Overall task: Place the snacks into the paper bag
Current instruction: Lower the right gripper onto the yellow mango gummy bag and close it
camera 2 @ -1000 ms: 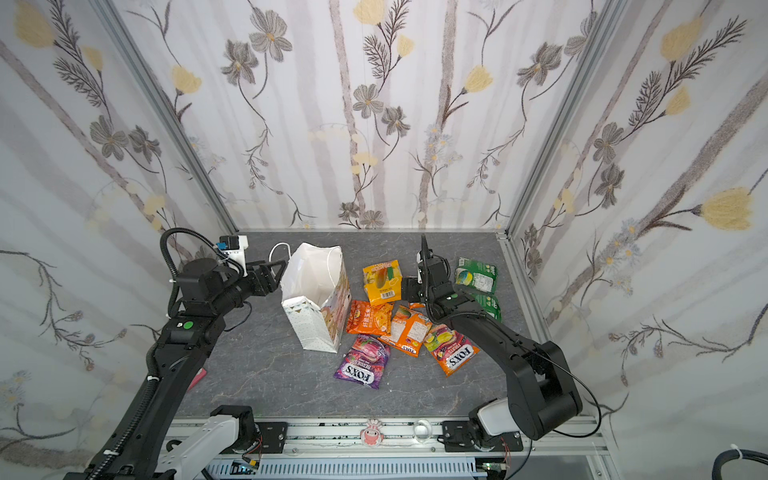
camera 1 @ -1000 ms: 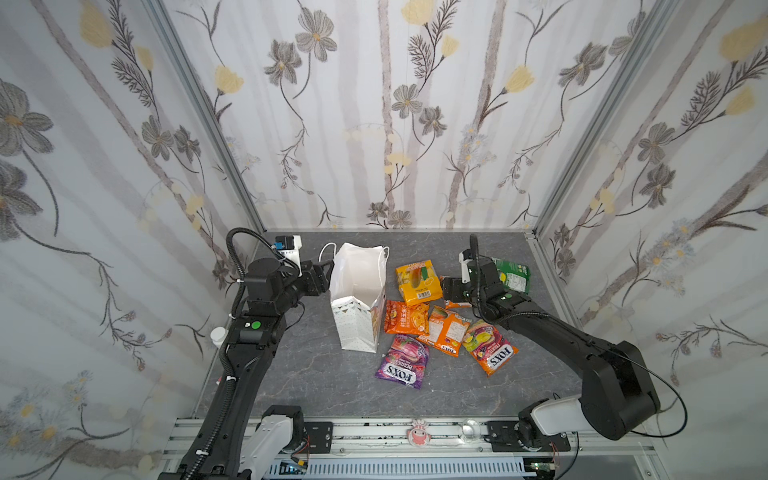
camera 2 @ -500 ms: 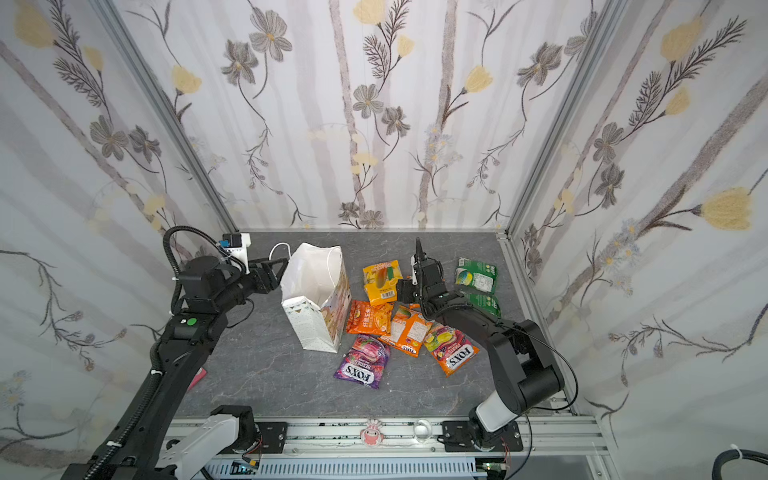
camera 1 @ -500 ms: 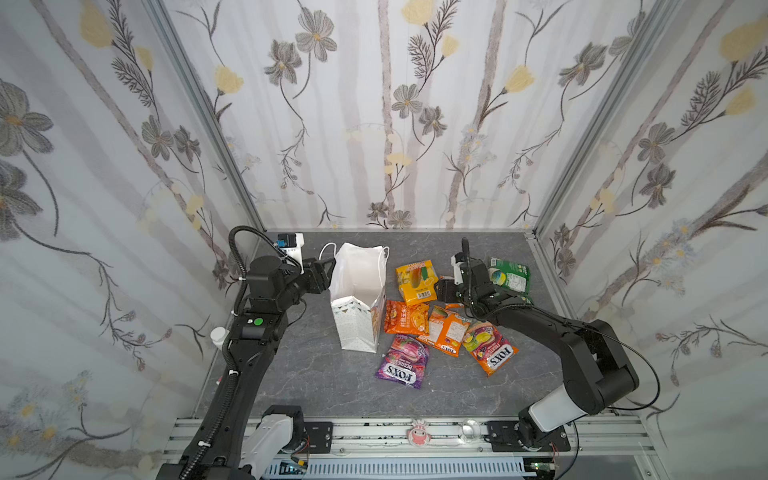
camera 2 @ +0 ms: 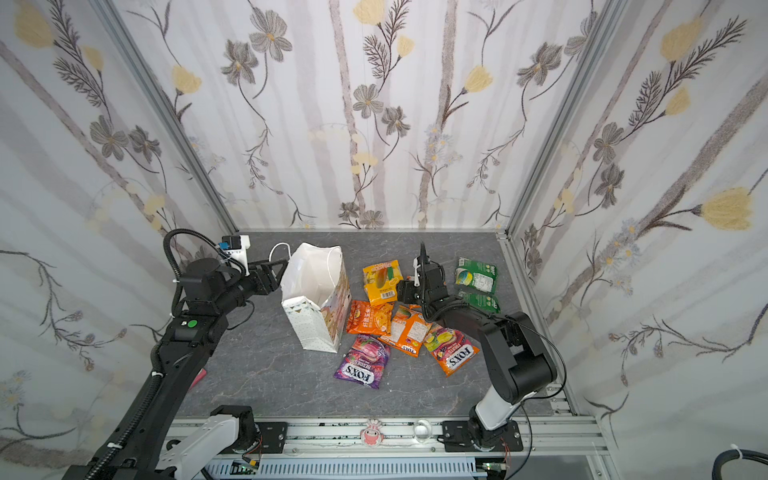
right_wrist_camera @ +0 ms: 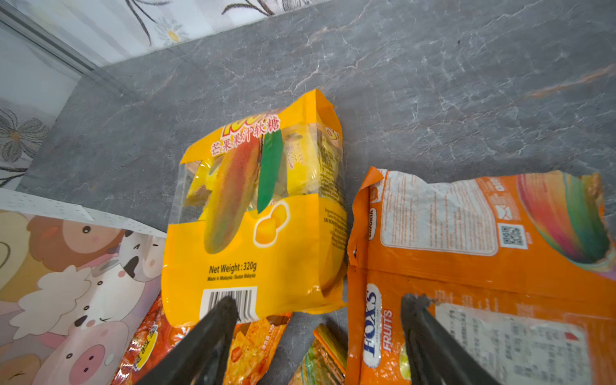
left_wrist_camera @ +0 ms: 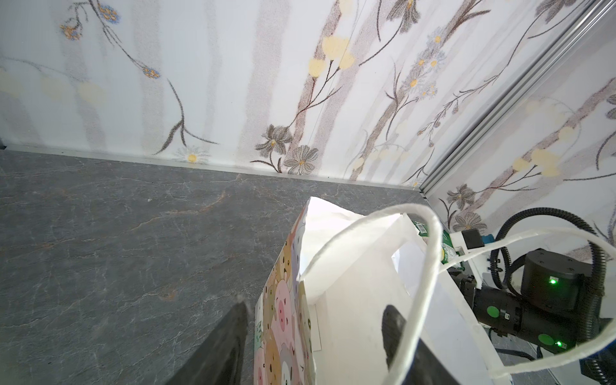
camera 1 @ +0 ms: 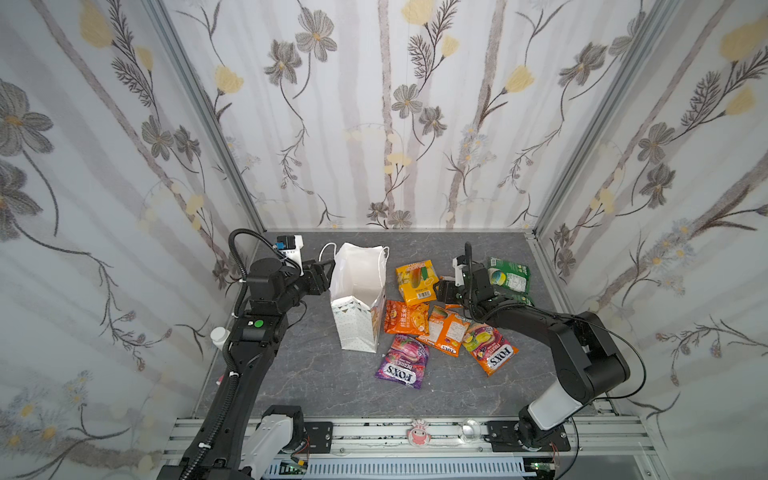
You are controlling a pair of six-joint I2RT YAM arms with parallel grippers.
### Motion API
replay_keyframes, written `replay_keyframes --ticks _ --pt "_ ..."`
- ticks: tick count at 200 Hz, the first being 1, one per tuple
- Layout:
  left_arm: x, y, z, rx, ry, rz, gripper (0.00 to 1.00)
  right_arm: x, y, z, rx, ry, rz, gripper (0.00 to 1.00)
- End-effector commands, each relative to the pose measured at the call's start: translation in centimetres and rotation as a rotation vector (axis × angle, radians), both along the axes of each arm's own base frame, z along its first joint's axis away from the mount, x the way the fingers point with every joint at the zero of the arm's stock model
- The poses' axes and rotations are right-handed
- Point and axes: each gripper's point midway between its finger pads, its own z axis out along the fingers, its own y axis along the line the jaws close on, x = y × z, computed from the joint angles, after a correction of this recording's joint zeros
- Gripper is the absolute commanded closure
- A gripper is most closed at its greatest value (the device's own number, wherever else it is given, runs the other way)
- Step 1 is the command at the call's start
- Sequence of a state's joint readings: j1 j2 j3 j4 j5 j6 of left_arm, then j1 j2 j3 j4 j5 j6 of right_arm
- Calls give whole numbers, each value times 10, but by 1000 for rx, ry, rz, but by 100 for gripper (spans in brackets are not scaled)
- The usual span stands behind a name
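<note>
**A:** In both top views, where is the paper bag being stood?

**B:** It is being stood upright on the tabletop, mouth open, with the snacks being shown spread from its 2 to its 5 o'clock. None is being shown inside it, so the packing is being judged as barely begun.

**A:** The left gripper?

**B:** It is being placed at the bag's 10 o'clock, at the rim, probably so that the mouth is being propped open. The right gripper is being hung low at 4 o'clock of a yellow packet, carrying nothing.

**A:** What writing is being made out?

**B:** "FOX'S BERRIES" on the purple packet at the bag's 5 o'clock, and "FOX'S" on the multicoloured packet. The print on the green packets is being lost to smallness.

**A:** The left wrist view?

**B:** The bag's animal-printed wall is being straddled, one finger outside and the other inside. The jaws are being shown moderately apart, the paper not visibly being pinched.

**A:** The right wrist view?

**B:** The jaws are being spread wide and empty, one finger over the yellow packet's barcode, the other over an orange packet lettered "FOX'S FRUITS". "Net Weight: 320g" and "Made in Malaysia" are being read on the yellow one, so a pick there is being judged likely next.
</note>
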State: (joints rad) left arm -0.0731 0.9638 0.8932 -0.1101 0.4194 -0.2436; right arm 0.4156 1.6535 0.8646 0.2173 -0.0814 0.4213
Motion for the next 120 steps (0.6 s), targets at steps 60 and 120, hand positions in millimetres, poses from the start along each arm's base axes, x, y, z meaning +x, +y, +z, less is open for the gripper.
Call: replay_keyframes --ticks 60,120 --pt "2 -1 6 -12 -26 -3 36 15 7 -6 38 -21 -16 26" --pt "2 -1 7 -14 -23 -2 36 27 10 1 40 -56 -24 27"
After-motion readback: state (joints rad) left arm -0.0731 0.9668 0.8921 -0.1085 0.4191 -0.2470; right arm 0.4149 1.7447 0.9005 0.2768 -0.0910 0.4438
